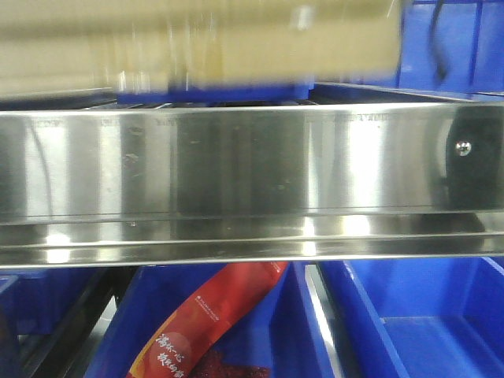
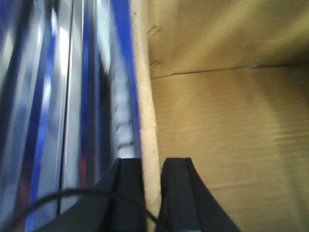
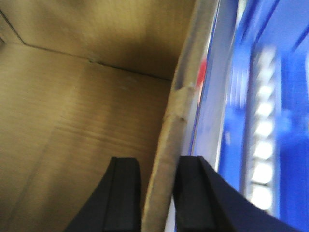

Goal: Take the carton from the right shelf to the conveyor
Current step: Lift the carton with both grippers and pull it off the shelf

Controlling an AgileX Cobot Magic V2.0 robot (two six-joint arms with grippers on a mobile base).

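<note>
- My left pincer (image 2: 152, 193) pinches one wall of the carton (image 2: 217, 145); my right pincer (image 3: 158, 193) pinches the opposite wall.
- It spans sideways between both arms, above the shelf (image 1: 236, 157).

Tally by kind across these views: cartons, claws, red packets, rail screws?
carton: 1
claws: 2, left claw and right claw
red packet: 1
screw: 1
Total: 5

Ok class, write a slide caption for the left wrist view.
Left jaws pinch the carton by its wall, blurred steel shelf alongside.
</note>
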